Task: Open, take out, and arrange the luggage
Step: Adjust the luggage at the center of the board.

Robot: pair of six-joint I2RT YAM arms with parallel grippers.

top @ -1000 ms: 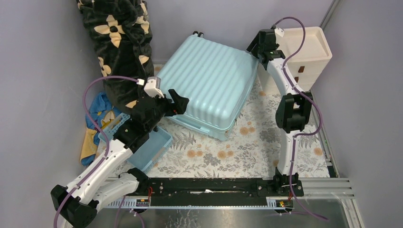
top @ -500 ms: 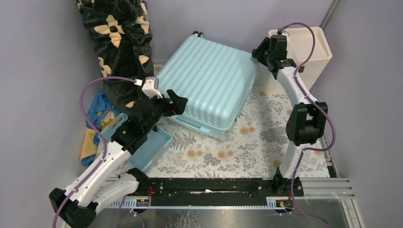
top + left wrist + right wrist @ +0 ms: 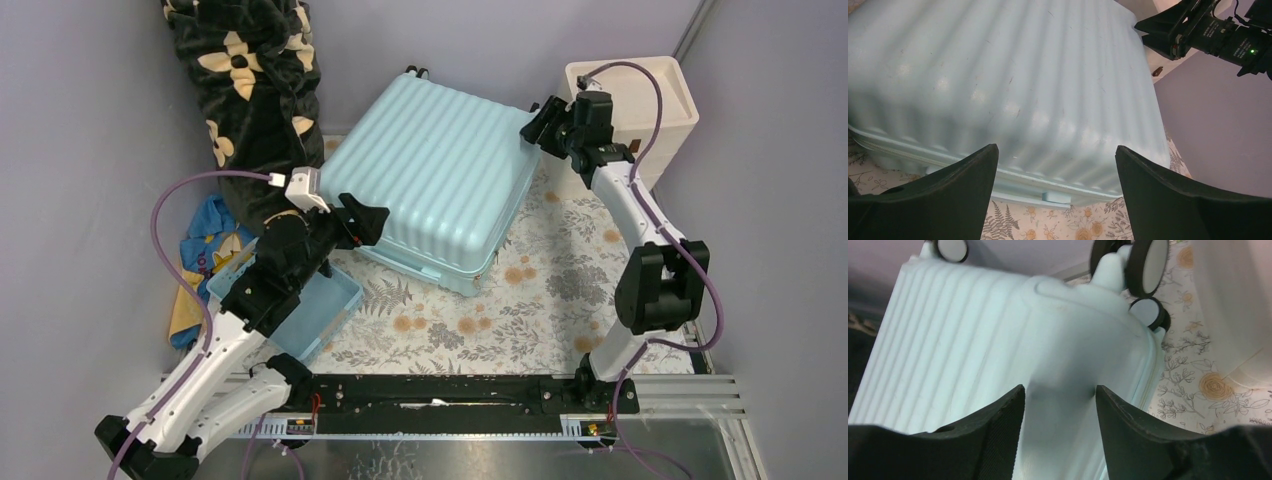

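The luggage (image 3: pixel 435 180), a pale aqua ribbed hard-shell suitcase, lies flat and closed on the floral cloth, its wheels (image 3: pixel 1148 265) at the far end. My left gripper (image 3: pixel 378 218) hovers at its near-left edge, open wide; in the left wrist view the luggage (image 3: pixel 998 75) and its seam fill the gap between the fingers of that gripper (image 3: pixel 1055 150). My right gripper (image 3: pixel 535 118) is at the far-right corner, jaws partly apart. In the right wrist view the gripper (image 3: pixel 1059 389) stands open just above the shell of the luggage (image 3: pixel 973 350), holding nothing.
A small blue basket (image 3: pixel 310 310) sits under the left arm, beside a blue-and-yellow cloth (image 3: pixel 205 250). A black flowered blanket (image 3: pixel 255 90) hangs at the back left. A cream drawer unit (image 3: pixel 640 110) stands at the back right. Grey walls close in on three sides.
The right arm's elbow swung out to the right and lower, its gripper stayed by the far-right corner and its jaws narrowed. The left arm shifted slightly toward me.
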